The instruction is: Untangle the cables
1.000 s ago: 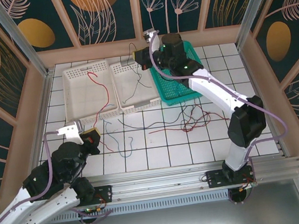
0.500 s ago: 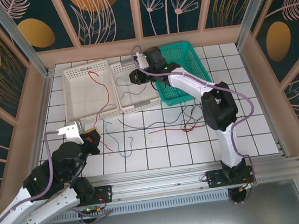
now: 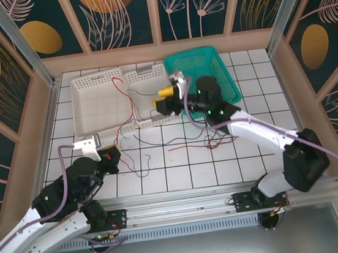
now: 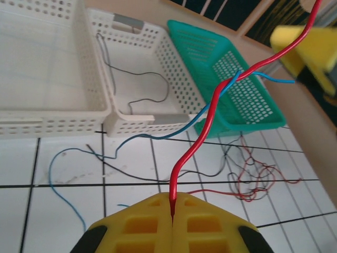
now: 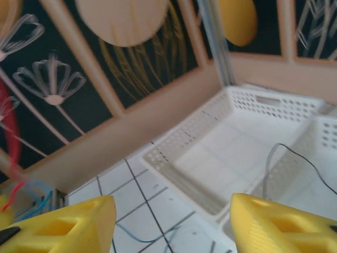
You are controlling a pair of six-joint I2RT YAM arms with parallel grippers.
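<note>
The left gripper [image 4: 172, 204] is clamped fully closed on the red cable [image 4: 202, 138], which rises from its jaws toward 1 o'clock, crossed by a blue cable [image 4: 158, 136], while the right gripper [image 5: 174, 213] stands parted and empty near the white basket [image 5: 221, 158].

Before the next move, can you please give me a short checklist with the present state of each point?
1. The left gripper is shut on the red cable: ok.
2. The right gripper is open, nothing between its fingers: ok.
3. The red cable is free of the blue cable: not ok, they twist together above the left gripper.
4. One black cable lies inside the white basket: ok.
5. The tangle before the green basket is sorted: not ok.
6. The far end of the red cable is free: cannot tell.
</note>
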